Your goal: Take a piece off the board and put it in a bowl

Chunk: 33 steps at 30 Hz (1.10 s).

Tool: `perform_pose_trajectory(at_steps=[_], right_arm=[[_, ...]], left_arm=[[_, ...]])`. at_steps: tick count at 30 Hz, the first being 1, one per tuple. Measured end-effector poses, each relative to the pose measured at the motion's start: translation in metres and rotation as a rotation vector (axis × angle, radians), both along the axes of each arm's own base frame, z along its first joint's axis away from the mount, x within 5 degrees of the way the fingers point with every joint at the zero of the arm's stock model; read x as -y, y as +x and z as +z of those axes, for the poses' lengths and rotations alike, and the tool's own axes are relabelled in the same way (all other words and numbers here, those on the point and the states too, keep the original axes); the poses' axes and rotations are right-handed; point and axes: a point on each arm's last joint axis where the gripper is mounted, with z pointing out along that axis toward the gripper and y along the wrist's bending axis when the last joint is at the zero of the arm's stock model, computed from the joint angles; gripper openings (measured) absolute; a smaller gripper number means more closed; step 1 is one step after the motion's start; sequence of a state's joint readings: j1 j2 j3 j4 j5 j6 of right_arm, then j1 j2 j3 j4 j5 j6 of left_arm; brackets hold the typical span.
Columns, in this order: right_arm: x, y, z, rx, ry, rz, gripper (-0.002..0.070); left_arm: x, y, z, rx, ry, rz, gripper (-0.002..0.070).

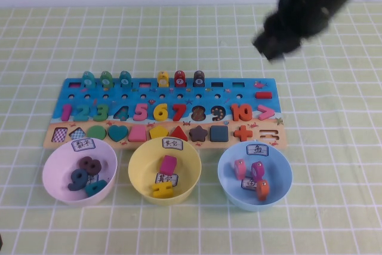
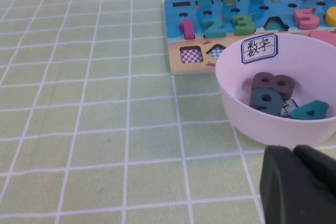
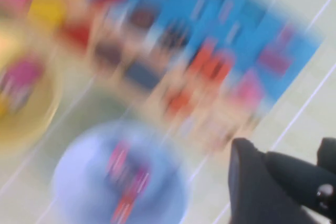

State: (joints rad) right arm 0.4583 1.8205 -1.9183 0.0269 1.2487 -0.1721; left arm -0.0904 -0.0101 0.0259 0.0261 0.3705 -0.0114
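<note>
The board [image 1: 256, 85] lies across the table's middle, with several pegs along its far edge, among them a red peg [image 1: 180, 79] and a dark maroon peg [image 1: 199, 79]. The slot right of the maroon peg is empty. My right gripper [image 1: 271, 46] is raised and blurred above the board's far right end. In the right wrist view, my right gripper [image 3: 286, 156] is partly open and empty. The light blue bowl [image 1: 224, 168] stands in front of the board's right end and holds three coloured pieces. My left gripper [image 2: 299, 182] is shut and empty, low beside the lilac bowl.
A pale lilac bowl [image 1: 51, 168] with number pieces and a yellow bowl [image 1: 136, 165] with two pieces stand left of the blue bowl, in front of the board. A green checked cloth covers the table. The lilac bowl also shows in the left wrist view [image 2: 236, 108].
</note>
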Motion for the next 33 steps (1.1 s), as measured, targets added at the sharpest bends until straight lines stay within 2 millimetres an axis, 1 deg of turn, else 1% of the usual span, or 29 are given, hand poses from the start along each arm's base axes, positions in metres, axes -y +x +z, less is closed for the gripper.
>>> perform_pose_trajectory(at_steps=[1, 2, 3, 5, 7, 9, 11, 14, 20, 23, 26, 30, 33], right_arm=[[0.004, -0.01, -0.009, -0.047, -0.008, 0.002, 0.0218], [0.008, -0.023, -0.013, -0.083, -0.003, 0.007, 0.0218], [0.012, -0.035, -0.013, -0.105, 0.009, 0.01, 0.0218], [0.018, -0.059, -0.021, -0.168, 0.034, 0.018, 0.0218], [0.023, -0.078, -0.028, -0.207, 0.037, 0.031, 0.0218], [0.026, -0.092, -0.038, -0.221, 0.033, 0.053, 0.0218], [0.025, -0.1, -0.046, -0.207, 0.039, 0.072, 0.0218], [0.021, -0.1, -0.059, -0.174, 0.05, 0.097, 0.0218], [0.008, -0.087, -0.083, -0.162, 0.06, 0.191, 0.0217], [0.0, -0.08, -0.098, -0.184, 0.057, 0.265, 0.0217], [-0.01, -0.08, -0.11, -0.187, 0.028, 0.364, 0.0217], [-0.029, -0.089, -0.117, -0.156, -0.032, 0.52, 0.0217], [-0.04, -0.091, -0.117, -0.089, -0.052, 0.565, 0.0217]], left_arm=[[0.0, 0.0, 0.0, 0.0, 0.0, 0.0, -0.0003], [0.0, 0.0, 0.0, 0.0, 0.0, 0.0, -0.0003], [0.0, 0.0, 0.0, 0.0, 0.0, 0.0, -0.0003], [0.0, 0.0, 0.0, 0.0, 0.0, 0.0, -0.0003], [0.0, 0.0, 0.0, 0.0, 0.0, 0.0, -0.0003], [0.0, 0.0, 0.0, 0.0, 0.0, 0.0, -0.0003], [0.0, 0.0, 0.0, 0.0, 0.0, 0.0, -0.0003], [0.0, 0.0, 0.0, 0.0, 0.0, 0.0, -0.0003], [0.0, 0.0, 0.0, 0.0, 0.0, 0.0, -0.0003], [0.0, 0.0, 0.0, 0.0, 0.0, 0.0, -0.0003], [0.0, 0.0, 0.0, 0.0, 0.0, 0.0, -0.0003], [0.0, 0.0, 0.0, 0.0, 0.0, 0.0, -0.0003], [0.0, 0.0, 0.0, 0.0, 0.0, 0.0, -0.0003]])
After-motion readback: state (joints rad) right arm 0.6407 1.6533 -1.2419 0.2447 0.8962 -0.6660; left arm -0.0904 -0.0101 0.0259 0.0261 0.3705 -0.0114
